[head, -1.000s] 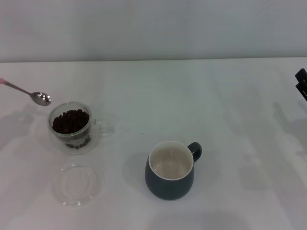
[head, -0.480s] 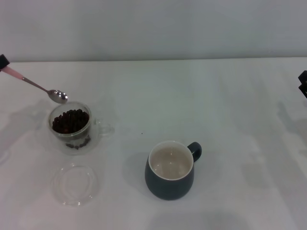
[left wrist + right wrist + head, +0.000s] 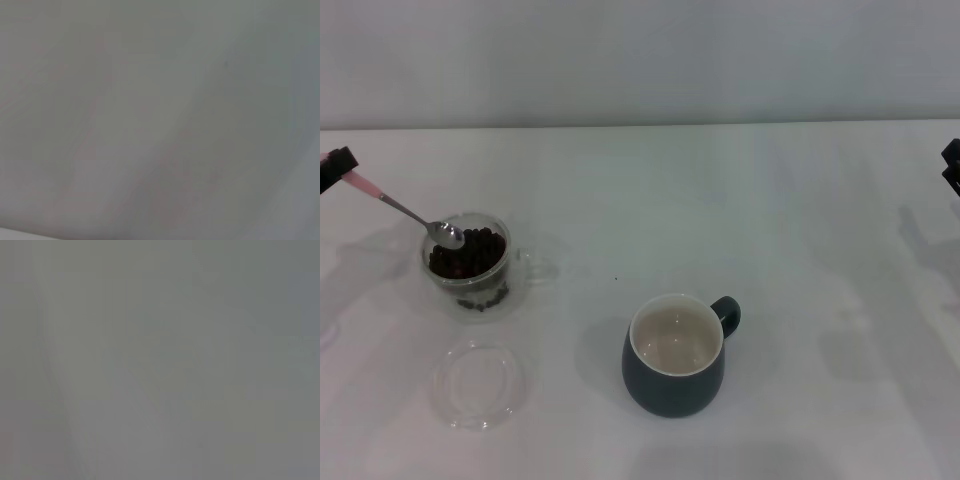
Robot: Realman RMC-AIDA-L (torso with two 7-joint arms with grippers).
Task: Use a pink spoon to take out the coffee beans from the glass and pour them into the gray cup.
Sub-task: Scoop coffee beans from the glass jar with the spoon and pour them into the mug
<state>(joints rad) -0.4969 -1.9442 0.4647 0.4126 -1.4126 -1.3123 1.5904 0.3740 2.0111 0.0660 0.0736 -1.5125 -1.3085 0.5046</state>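
A: Head view. Left gripper (image 3: 334, 162) at the left edge of the table (image 3: 740, 200), clamped on the pale end of the pink spoon (image 3: 405, 211). Spoon slopes down from there; its metal bowl sits at the rim of the glass (image 3: 468, 262), on or just above the coffee beans (image 3: 470, 252).

B: Contact with the beans?

A: Cannot tell for sure; bowl overlaps the heap near its left side. Step in hand, by my reading: the scoop, at entry. Nothing seen in the spoon yet.

B: Right side?

A: Right gripper (image 3: 950, 168) parked at the right edge, only a dark tip visible; cannot tell whether its fingers are spread or closed.

B: Target vessel?

A: Gray cup (image 3: 676, 354) stands well apart from the glass, toward the near centre, handle pointing right, cream inside bare of beans. A flat clear glass dish (image 3: 480, 384) lies near, in front of the glass.

B: Next move calls for?

A: Push the bowl under the beans, level it, lift clear of the rim, carry to the cup without tilting.

B: Wrist views?

A: Left wrist: blank grey surface. Right wrist: same.

B: Counts?

A: One spoon, one glass, one cup, one dish, two grippers; beans many, uncounted.
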